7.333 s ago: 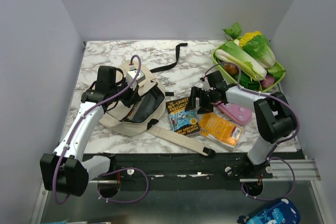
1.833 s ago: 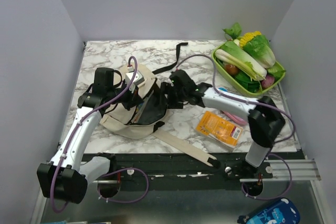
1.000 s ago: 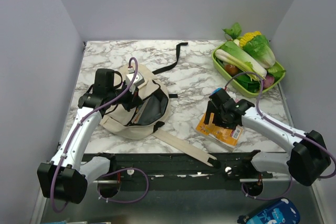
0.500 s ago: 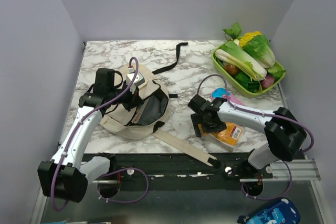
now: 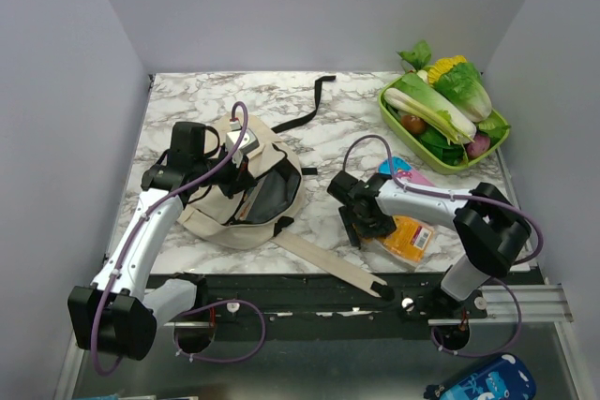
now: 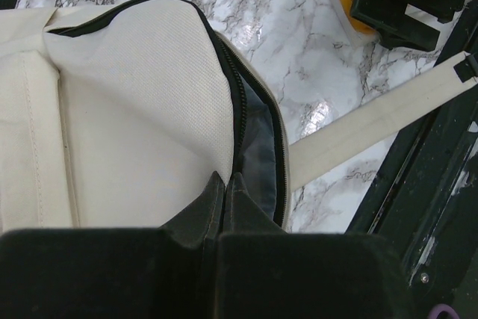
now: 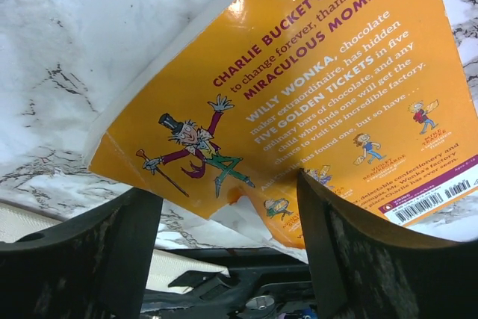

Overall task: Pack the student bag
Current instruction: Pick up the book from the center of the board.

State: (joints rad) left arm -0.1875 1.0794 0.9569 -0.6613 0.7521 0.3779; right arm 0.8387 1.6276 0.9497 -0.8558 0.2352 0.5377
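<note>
A cream-beige student bag [image 5: 246, 196] is shown lying on the left half of a white marble-patterned surface [image 5: 347, 128], as seen from the overhead camera. Its zipped mouth is held agape towards 3 o'clock, and a dark lining is exposed inside. A long beige strap [image 5: 328, 264] is stretched from the bag towards 5 o'clock, up to the near edge of the surface. A thin black strap [image 5: 314, 105] is trailed from the bag towards 1 o'clock.

The left end effector [image 5: 242, 175] is placed at the bag's upper rim. In the left wrist view its fingers [image 6: 205, 203] are seen pressed together, and the cream fabric [image 6: 127, 125] beside the zip is pinched between them.

At 4 o'clock from the bag, well apart from it, an orange book [image 5: 410, 236] is laid flat. The right end effector [image 5: 361, 222] is lowered at the book's left edge. In the right wrist view its end effector [image 7: 228, 244] is spread wide, and the printed back cover [image 7: 299, 110] is seen just beyond the gap; whether the fingers touch the book cannot be told.

A pink case [image 5: 405, 173] is set at 12 o'clock from the book, just beside it. A green tray [image 5: 384, 100] heaped with vegetables is kept in the far right corner.
</note>
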